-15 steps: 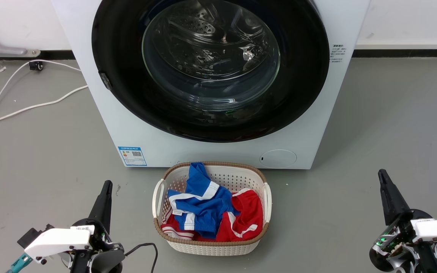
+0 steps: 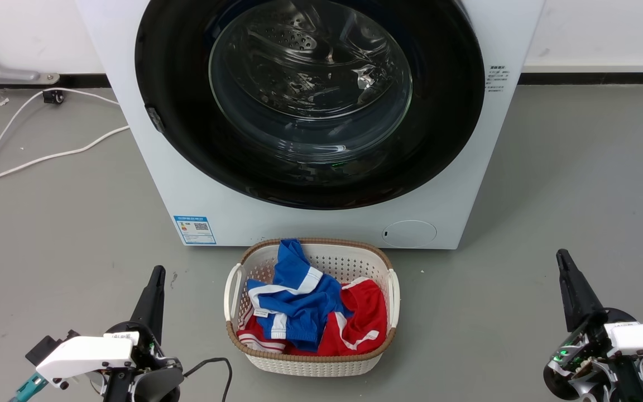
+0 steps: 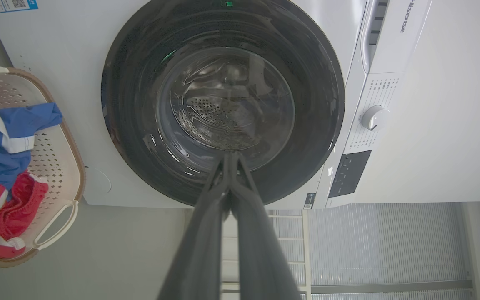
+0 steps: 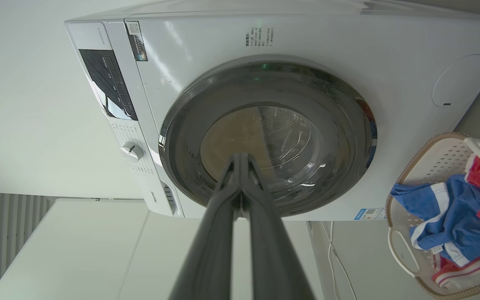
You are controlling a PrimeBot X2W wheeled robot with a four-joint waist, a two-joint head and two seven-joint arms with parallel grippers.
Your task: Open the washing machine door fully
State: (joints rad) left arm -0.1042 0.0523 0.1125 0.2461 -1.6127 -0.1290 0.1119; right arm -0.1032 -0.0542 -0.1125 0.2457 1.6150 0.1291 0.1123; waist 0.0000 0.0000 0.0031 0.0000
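Observation:
The white washing machine (image 2: 198, 190) stands straight ahead, and its glossy black round door (image 2: 176, 72) with a domed glass window lies flat against the front, closed. The steel drum shows through the glass. A small latch tab sits on the door's left rim. My left gripper (image 2: 157, 272) rests low at the lower left, shut, holding nothing, well short of the machine. My right gripper (image 2: 561, 257) rests at the lower right, also shut and empty. Each wrist view shows the door (image 3: 131, 125) (image 4: 181, 141) beyond that arm's closed fingertips (image 3: 231, 155) (image 4: 242, 156).
A cream laundry basket (image 2: 310, 364) with blue and red clothes sits on the grey floor right before the machine, between my grippers. White cables (image 2: 31, 159) trail on the floor at the left. A white wall stands behind.

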